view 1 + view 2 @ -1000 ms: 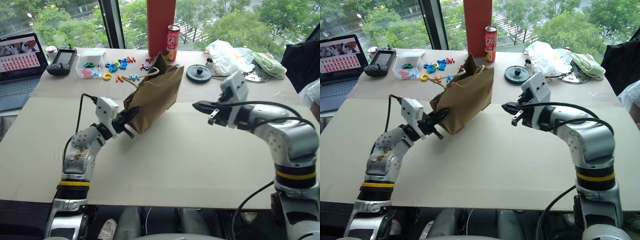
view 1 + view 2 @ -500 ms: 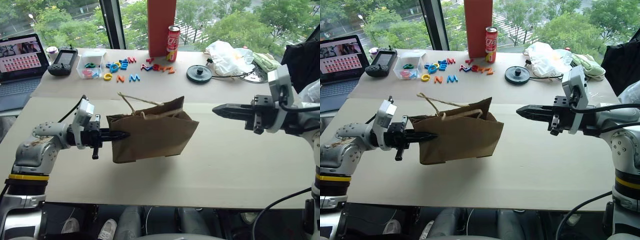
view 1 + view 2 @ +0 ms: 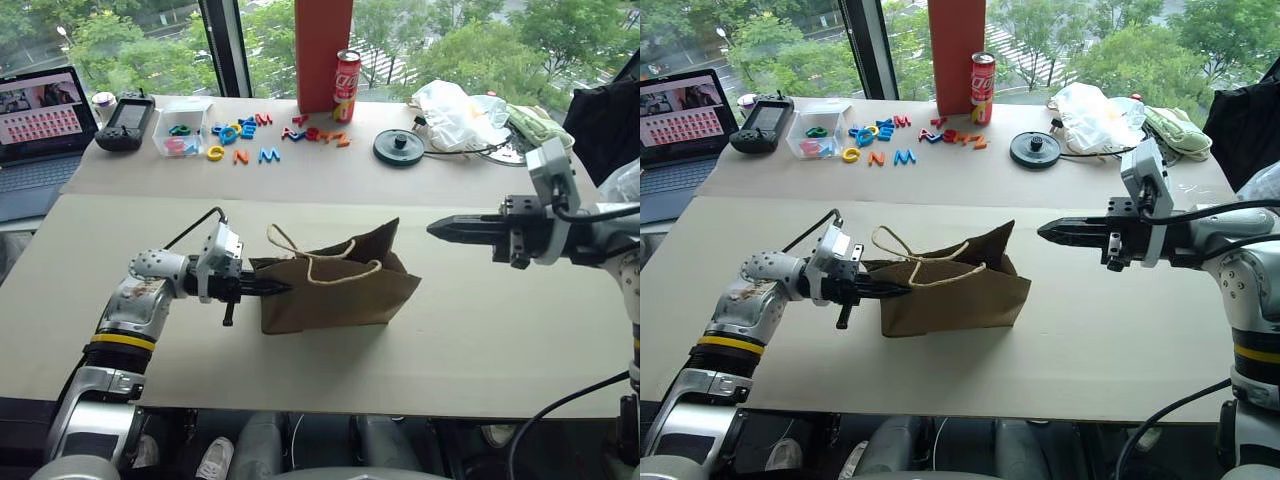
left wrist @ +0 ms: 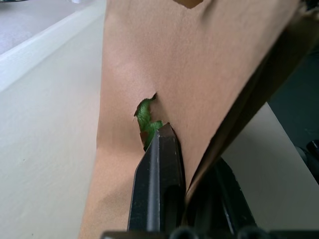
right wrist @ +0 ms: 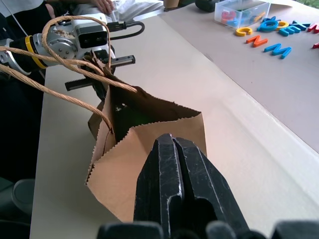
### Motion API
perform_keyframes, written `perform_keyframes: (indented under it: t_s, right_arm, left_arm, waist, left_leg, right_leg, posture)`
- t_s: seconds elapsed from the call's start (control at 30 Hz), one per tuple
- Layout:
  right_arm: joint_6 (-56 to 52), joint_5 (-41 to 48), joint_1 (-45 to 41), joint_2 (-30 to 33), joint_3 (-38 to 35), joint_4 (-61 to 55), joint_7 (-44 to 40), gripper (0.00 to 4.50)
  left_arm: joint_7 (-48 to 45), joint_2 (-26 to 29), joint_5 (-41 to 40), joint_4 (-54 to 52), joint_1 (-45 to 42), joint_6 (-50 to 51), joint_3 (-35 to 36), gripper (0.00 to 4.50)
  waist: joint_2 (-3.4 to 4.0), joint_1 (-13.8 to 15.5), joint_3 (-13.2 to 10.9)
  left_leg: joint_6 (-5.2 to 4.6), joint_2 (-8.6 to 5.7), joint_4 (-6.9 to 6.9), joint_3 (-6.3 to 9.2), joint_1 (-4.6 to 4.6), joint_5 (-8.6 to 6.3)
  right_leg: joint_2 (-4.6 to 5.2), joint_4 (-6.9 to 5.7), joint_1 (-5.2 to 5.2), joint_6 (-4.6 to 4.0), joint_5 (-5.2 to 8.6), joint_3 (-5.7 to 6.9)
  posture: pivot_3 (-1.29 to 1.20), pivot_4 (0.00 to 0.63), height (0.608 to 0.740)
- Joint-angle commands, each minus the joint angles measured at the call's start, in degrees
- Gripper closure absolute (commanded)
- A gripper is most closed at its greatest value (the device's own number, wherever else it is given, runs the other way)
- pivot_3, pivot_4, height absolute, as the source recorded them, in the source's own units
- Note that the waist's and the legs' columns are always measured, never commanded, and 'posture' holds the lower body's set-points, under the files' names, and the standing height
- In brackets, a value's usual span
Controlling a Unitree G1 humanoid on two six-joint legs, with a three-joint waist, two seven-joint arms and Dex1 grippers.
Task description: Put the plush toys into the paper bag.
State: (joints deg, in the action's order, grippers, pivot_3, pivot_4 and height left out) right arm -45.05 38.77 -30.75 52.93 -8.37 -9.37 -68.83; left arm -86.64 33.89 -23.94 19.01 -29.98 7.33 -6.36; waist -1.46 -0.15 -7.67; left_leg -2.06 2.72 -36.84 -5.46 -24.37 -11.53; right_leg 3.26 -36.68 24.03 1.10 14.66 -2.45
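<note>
One paper bag (image 3: pixel 335 292) pinched by left fingers (image 3: pixel 272 289); right fingers (image 3: pixel 452 228) closed, empty.

Paper bag (image 3: pixel 335 290) sits on the bench (image 3: pixel 300 370) near its middle, mouth facing up. Left gripper (image 3: pixel 278 290) at its left end, right gripper (image 3: pixel 440 229) well apart on the right. Behind: letters (image 3: pixel 262 135), can (image 3: pixel 345 86), laptop (image 3: pixel 38 125) far left, plastic bag (image 3: pixel 455 112) far right.

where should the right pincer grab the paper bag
Probably the raised rim at the bag's open mouth, approached level from the right pincer's side. That peaked edge stands up free, while the left pincer already pinches the opposite end.
</note>
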Motion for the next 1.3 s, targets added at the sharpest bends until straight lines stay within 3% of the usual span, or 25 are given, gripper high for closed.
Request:
perform_keyframes:
  t_s: [0.03,0.1,0.3,0.4,0.67,0.87,1.0,1.3]
  right_arm:
    - [2.32,-0.96,-0.2,1.23,-0.58,-0.39,-0.48,4.5]
    - [2.62,-1.04,0.11,1.27,-0.8,-0.48,-0.26,4.5]
    - [2.76,-1.23,0.83,1.2,-1.09,-1.08,0.05,4.5]
    - [2.84,-1.46,0.88,1.15,-0.79,-1.23,0.23,4.5]
    - [3.46,-2.85,0.19,1.73,0.05,-1.34,0.42,4.5]
    - [3.81,-3.29,0.41,2.98,-0.2,-2.09,-0.4,4.5]
    - [3.83,-2.97,0.1,3.87,-0.5,-2.57,-0.85,4.5]
    - [3.57,-0.72,1.98,3.85,-1.53,-5.24,-1.9,4.5]
  left_arm:
    - [0.91,-1.79,3.35,5.65,-3.87,-5.57,-0.01,3.77]
    - [0.85,-2.53,4.08,8.35,-5.88,-6.58,0.15,3.34]
    - [-0.46,-2.7,4.19,8.15,-6.65,-5.77,0.03,0.98]
    - [-0.98,-2.06,4.38,7.41,-6.25,-5.02,-0.12,0.09]
    - [0.22,5.07,0.44,-4.94,-5.41,6.74,3.42,0.09]
    - [-1.12,14.9,-5.75,-17.61,-5.07,20.08,7.24,0.09]
    - [-1.7,20.23,-10.62,-19.03,-7.63,27.95,10.54,0.09]
    - [2.31,20.75,-14.99,-17.48,-9.87,33.45,15.39,0.09]
  waist:
    - [0.0,0.07,0.0]
    - [0.0,0.28,0.0]
    - [0.0,0.34,0.0]
    - [0.0,0.29,0.0]
    - [0.0,0.1,0.0]
    - [0.01,0.01,-0.01]
    - [0.02,-0.11,-0.02]
    - [0.02,-0.02,-0.02]
  left_leg:
    - [0.0,0.0,0.0,0.0,0.0,0.0]
    - [0.0,-0.01,-0.03,0.0,-0.01,0.0]
    - [-0.05,-0.01,-0.05,0.01,-0.03,-0.03]
    - [-0.05,0.0,-0.05,0.02,-0.03,-0.03]
    - [-0.05,0.04,-0.06,0.03,-0.03,-0.03]
    - [-0.05,0.08,-0.05,0.01,-0.01,-0.03]
    - [-0.05,0.09,-0.05,0.01,0.03,-0.03]
    - [-0.05,0.04,-0.06,0.0,0.02,-0.03]
  right_leg:
    - [0.0,0.0,0.0,0.0,0.0,0.0]
    - [0.0,0.0,-0.01,0.0,0.0,0.01]
    - [0.0,-0.02,0.01,0.01,0.0,0.01]
    - [-0.02,-0.02,0.01,0.01,0.0,0.01]
    - [-0.03,-0.07,0.02,0.01,0.0,0.01]
    - [-0.02,-0.07,0.03,0.01,0.0,0.0]
    - [-0.03,-0.07,0.01,0.01,0.01,0.01]
    - [-0.04,-0.07,0.0,0.02,0.02,0.02]
  posture:
    - [0.0,0.15,0.739]
    - [0.0,0.15,0.739]
    - [0.0,0.15,0.739]
    - [0.0,0.15,0.739]
    - [0.0,0.15,0.739]
    - [0.0,0.15,0.739]
    - [0.0,0.15,0.739]
    - [0.0,0.15,0.739]
